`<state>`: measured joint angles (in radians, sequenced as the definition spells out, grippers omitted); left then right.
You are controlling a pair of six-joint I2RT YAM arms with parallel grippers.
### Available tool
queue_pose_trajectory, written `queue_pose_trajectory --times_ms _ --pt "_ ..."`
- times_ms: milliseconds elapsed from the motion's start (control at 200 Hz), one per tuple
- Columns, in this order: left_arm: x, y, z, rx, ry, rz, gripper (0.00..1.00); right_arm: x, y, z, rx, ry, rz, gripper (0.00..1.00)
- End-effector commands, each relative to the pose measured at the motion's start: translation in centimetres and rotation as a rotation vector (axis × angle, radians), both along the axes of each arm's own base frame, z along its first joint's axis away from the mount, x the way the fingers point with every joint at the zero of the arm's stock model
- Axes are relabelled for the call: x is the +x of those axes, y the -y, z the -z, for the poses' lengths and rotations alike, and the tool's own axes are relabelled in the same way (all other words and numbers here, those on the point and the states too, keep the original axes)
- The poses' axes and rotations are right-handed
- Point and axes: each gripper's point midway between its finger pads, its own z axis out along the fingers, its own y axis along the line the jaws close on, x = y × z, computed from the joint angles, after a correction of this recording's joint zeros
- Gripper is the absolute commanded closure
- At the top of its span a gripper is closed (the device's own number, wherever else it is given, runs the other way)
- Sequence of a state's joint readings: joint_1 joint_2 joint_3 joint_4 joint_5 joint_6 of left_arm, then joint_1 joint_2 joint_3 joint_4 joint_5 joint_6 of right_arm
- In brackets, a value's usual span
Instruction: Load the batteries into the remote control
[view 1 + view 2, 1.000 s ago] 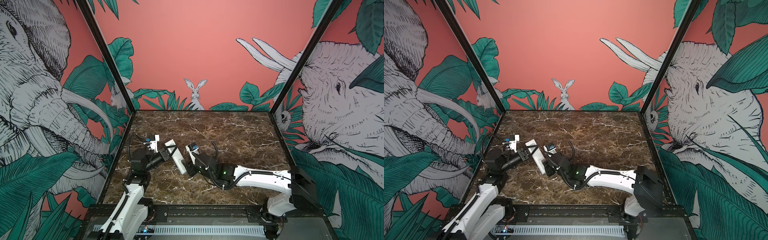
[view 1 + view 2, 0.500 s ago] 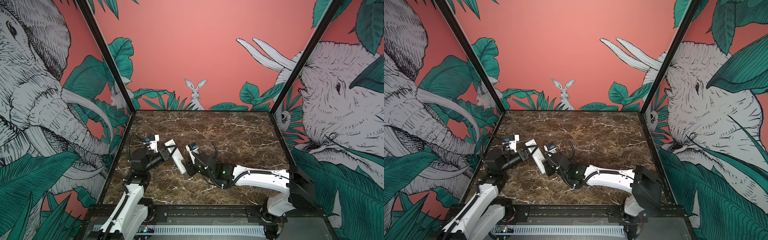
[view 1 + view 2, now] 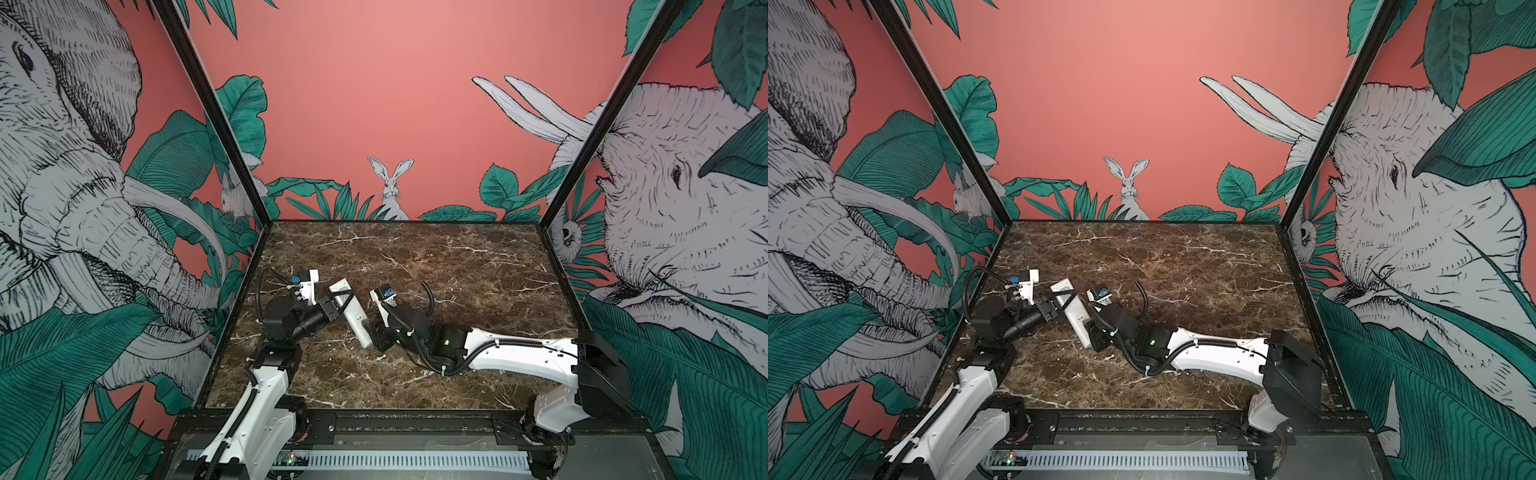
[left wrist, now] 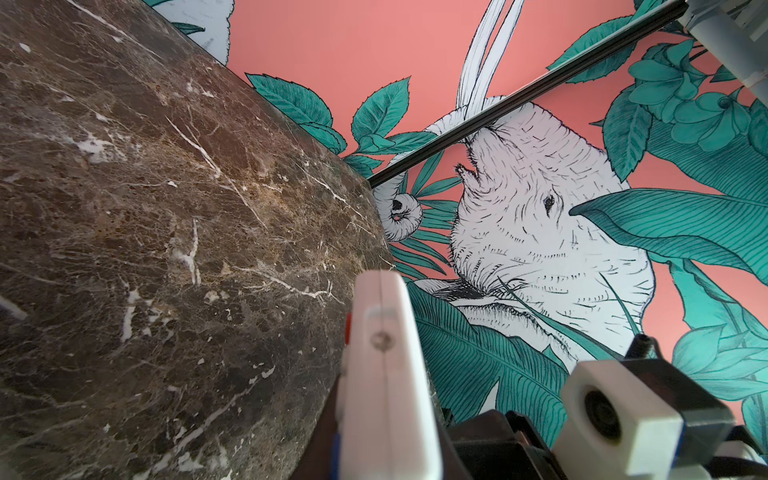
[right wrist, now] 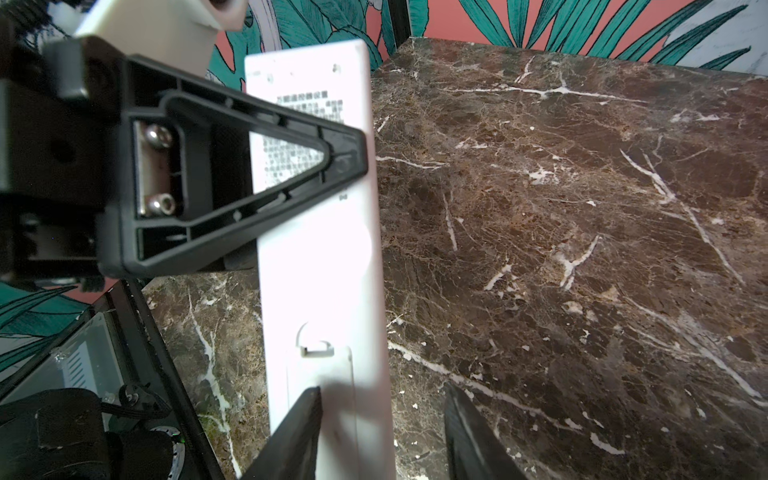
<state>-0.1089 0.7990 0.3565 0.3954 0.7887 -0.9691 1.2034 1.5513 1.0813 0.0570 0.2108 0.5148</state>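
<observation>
A: Two arms meet left of the middle of the bench [image 3: 457, 266]. Which one has the remote control [image 3: 355, 320]?

B: The left gripper [image 3: 349, 297]. Its jaws are clenched across the remote's far half. One black triangular finger [image 5: 345, 164] lies over the printed label [image 5: 307, 104] on the white back.

A: So the back faces up?

B: Yes. Both top views show the plain side, and the left wrist view catches a sliver of red [image 4: 348, 328] on the face turned toward the marble. The remote runs slantwise, with its far end a little to the left and its near end toward the right arm.

A: Is it lying on the bench?

B: It is held off the bench at the clamped end. Whether the near end touches the marble I cannot tell.

A: And the right gripper [image 5: 382, 390]?

B: It is at the near end, jaws released and standing apart. One finger [image 5: 299, 428] overlaps the battery cover [image 5: 336, 374], short of its latch notch [image 5: 318, 349]. The other sits out beside the remote's long edge, over bare marble. Those jaws are grasping nothing.
</observation>
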Motion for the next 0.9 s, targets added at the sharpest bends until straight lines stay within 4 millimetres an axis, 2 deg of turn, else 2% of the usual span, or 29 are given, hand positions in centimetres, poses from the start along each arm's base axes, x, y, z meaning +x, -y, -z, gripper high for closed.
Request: queue_pose_trajectory --times_ms 0,290,560,895 --pt "-0.2 0.2 -1.4 -0.019 0.058 0.019 1.0 -0.2 -0.5 -1.2 -0.007 0.017 -0.034 0.49" --pt "-0.1 0.3 -1.3 -0.014 0.046 0.02 1.0 -0.5 -0.4 -2.3 -0.029 0.042 -0.055 0.35" --pt "-0.1 0.1 -1.0 -0.007 0.036 0.01 1.0 -1.1 -0.6 -2.9 -0.03 0.046 -0.077 0.13" --pt "-0.2 0.1 -1.3 -0.002 0.039 0.005 1.0 -1.5 -1.5 -1.8 -0.055 0.023 -0.101 0.08"
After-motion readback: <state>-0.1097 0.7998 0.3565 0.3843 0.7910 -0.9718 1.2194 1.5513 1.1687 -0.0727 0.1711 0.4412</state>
